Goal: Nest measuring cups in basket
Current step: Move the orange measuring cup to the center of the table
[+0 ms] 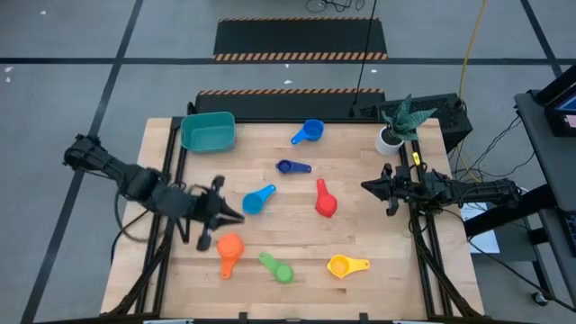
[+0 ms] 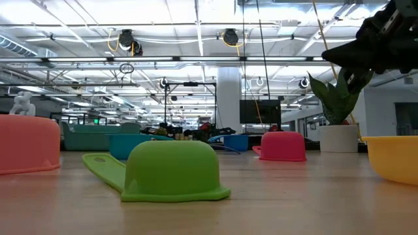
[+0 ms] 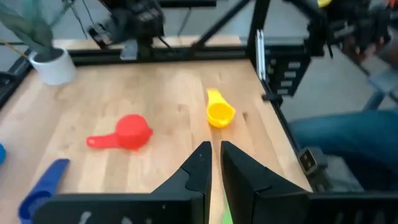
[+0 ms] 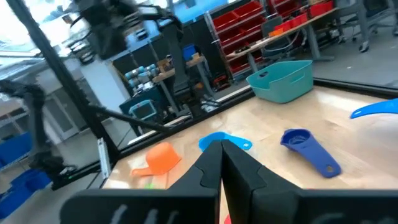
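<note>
High view, left gripper fingers nearly closed, empty, beside light blue cup.

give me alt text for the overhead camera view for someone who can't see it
Seven coloured measuring cups lie scattered on a wooden table, none inside the teal basket at its back left corner. The left gripper hovers between the light blue cup and orange cup; the right gripper waits near the right edge.

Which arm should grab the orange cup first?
Left. The left gripper is beside the orange cup and light blue cup on the table's left half. The right gripper waits near the right edge, closer to the red cup, so it would probably have to reach across.
</note>
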You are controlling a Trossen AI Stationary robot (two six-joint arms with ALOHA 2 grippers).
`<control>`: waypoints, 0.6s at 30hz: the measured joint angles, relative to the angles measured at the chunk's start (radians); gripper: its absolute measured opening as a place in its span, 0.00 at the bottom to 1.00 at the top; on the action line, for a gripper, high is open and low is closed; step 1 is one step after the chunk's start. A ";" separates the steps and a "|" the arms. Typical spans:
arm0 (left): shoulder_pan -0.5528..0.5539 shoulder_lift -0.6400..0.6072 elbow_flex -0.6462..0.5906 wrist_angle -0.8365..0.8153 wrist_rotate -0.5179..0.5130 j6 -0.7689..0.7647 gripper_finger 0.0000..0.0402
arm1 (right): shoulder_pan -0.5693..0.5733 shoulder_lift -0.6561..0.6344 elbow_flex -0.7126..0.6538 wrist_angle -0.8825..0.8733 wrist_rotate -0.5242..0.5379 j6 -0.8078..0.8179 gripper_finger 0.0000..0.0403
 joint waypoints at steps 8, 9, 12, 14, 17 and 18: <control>-0.211 0.214 0.084 -0.032 -0.100 -0.086 0.09 | 0.000 0.000 0.000 0.001 0.027 0.000 0.00; -0.231 0.242 0.100 -0.044 -0.102 -0.102 0.09 | 0.000 0.000 0.000 0.001 0.027 -0.001 0.00; -0.274 0.330 0.159 -0.118 -0.103 -0.173 0.09 | 0.000 0.000 0.000 0.001 0.035 -0.005 0.00; -0.292 0.397 0.210 -0.181 -0.104 -0.245 0.09 | 0.000 0.000 0.000 0.004 0.051 -0.006 0.00; -0.311 0.499 0.272 -0.252 -0.104 -0.348 0.09 | 0.000 0.000 0.000 0.010 0.053 -0.006 0.00; -0.317 0.533 0.288 -0.260 -0.102 -0.372 0.09 | 0.000 0.000 0.000 0.012 0.053 -0.007 0.00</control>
